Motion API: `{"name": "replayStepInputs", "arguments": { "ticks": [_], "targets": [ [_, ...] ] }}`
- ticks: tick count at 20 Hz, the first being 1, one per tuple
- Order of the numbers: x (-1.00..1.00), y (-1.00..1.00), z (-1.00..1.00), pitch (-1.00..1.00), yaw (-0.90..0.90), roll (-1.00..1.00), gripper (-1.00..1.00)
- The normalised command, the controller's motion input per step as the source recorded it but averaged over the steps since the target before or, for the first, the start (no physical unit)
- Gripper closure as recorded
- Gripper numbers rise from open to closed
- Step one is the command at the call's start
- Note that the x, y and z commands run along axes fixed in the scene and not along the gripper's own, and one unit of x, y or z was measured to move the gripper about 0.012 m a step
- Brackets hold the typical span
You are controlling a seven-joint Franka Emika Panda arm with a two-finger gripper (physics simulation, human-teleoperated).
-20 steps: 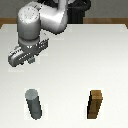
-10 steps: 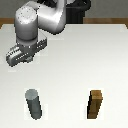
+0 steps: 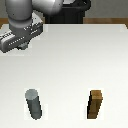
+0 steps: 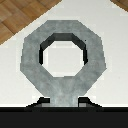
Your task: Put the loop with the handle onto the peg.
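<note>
Now | gripper clamped on loop's handle | peg upright, bare, apart

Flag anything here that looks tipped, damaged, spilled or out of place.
Nothing stands out. The peg and the brown block both stand upright and apart on the white table. In the wrist view the loop with the handle looks intact, its handle toward the gripper.

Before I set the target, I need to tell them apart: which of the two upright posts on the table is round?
The peg, the dark grey cylinder on the exterior view's left. The brown block is rectangular.
</note>
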Motion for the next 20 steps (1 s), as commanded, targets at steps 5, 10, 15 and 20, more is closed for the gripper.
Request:
{"name": "replayStepInputs", "arguments": {
  "ticks": [5, 10, 15, 20],
  "targets": [
    [0.00, 0.00, 0.60, 0.00, 0.03, 0.00, 1.00],
    [0.00, 0.00, 0.00, 0.00, 0.98, 0.00, 1.00],
    [0.00, 0.00, 0.00, 0.00, 1.00, 0.00, 1.00],
    [0.00, 0.00, 0.00, 0.00, 0.98, 0.00, 1.00]
  ]
}}
